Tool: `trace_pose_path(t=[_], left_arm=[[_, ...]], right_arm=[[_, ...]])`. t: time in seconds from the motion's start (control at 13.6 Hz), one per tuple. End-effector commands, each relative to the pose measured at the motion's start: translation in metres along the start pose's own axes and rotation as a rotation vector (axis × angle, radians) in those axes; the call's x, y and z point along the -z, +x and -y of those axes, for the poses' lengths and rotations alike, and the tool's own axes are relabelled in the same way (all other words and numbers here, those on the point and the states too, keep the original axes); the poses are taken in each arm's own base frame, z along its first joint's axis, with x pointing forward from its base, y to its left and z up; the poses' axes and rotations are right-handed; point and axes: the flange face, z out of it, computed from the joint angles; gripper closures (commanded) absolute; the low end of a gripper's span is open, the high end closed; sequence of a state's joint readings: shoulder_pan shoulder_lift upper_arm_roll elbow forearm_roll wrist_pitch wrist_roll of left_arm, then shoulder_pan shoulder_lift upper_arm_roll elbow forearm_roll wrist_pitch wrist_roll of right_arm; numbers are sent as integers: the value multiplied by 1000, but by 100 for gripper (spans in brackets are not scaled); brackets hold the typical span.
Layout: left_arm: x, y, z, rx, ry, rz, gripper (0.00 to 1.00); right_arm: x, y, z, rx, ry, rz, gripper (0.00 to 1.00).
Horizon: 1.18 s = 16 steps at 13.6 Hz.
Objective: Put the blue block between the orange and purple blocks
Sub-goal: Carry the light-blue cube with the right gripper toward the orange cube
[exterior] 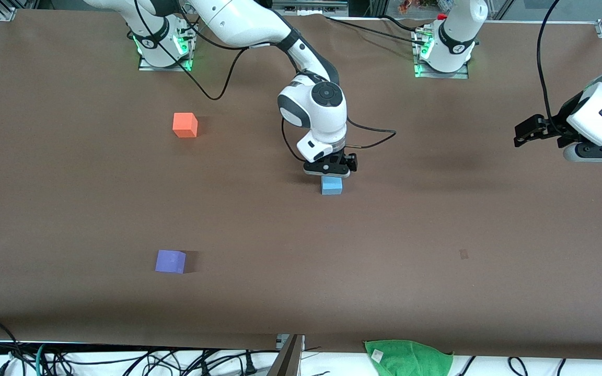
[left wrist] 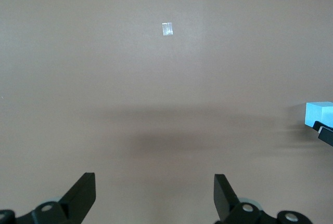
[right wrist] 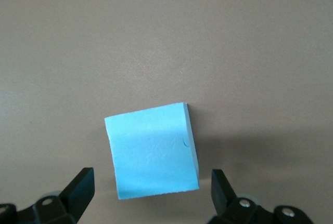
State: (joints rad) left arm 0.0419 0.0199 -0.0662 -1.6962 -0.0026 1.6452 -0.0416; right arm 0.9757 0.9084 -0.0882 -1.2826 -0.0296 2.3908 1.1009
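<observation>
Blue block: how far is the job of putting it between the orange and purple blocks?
Nothing is done yet: the blue block sits on the table, well toward the left arm's end from the orange block and purple block. In hand: the right gripper hangs open over the blue block, not gripping. The left gripper waits, open. Left: grasp, carry, and set it between the two.

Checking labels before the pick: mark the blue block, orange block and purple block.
blue block (exterior: 332, 186): front view, on its front face, below the right gripper.
orange block (exterior: 184, 125): front view, middle of the cube.
purple block (exterior: 170, 261): front view, middle of its front face.
</observation>
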Motion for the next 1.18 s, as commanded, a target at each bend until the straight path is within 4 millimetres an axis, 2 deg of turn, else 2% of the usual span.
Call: trace_pose_path(t=[0.0,0.29,0.66,1.1], left_arm=[[2,-2,0,-18,-6,-8,0],[5,0,-3,-17,-4,-14,0],[6,0,-3,-12,-5,-6,0],[7,-3,-4,-12,-4,12,0]], right_arm=[[-4,0,5,33,1,-23,1],[-16,4,1,56,11,-38,1],[-13,7,3,56,21,-44,2],[-17,12,-2,65,5,-50,26]])
